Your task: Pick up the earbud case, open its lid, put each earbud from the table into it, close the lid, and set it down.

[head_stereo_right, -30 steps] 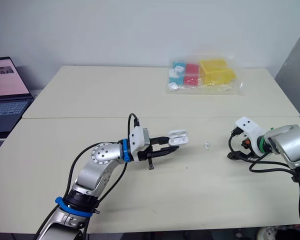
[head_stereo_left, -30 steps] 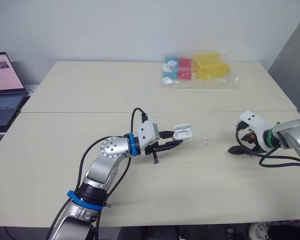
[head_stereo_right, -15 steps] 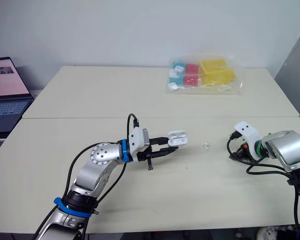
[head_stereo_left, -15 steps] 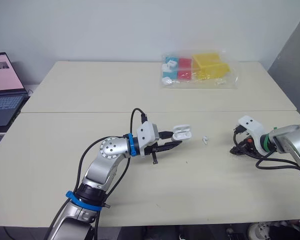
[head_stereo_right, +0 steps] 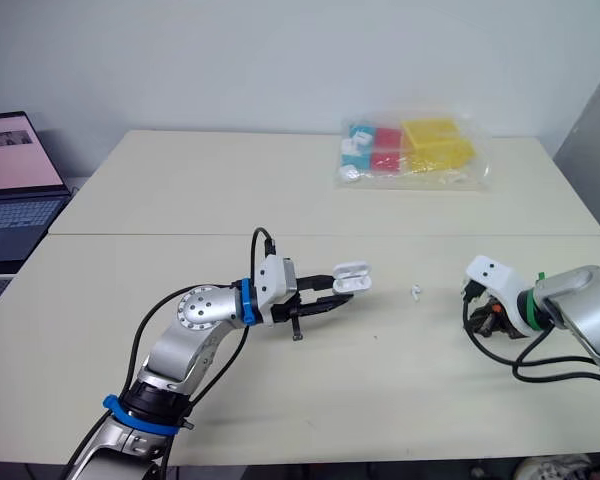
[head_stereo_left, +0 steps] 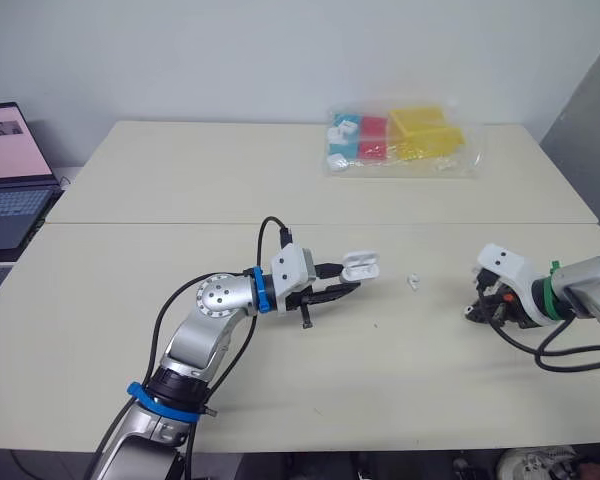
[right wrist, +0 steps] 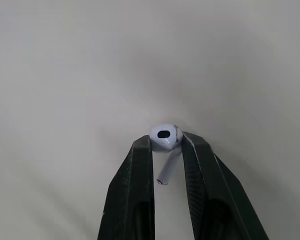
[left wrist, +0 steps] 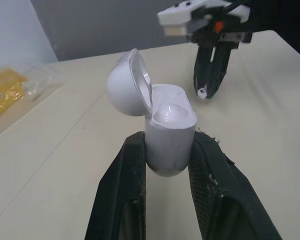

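Between left fingers [left wrist: 122, 190]: open earbud case [left wrist: 169, 137]; right fingers [right wrist: 135, 190] pinch earbud [right wrist: 165, 136].

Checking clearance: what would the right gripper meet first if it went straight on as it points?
Most likely the bare table; the right gripper, shut on an earbud, points down at it. How close is unclear.

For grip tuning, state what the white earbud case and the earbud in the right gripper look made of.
The white earbud case: likely hard plastic, smooth satin shell, highlights on its open lid. The held white earbud: apparently glossy plastic; bright sheen, dark oval port.
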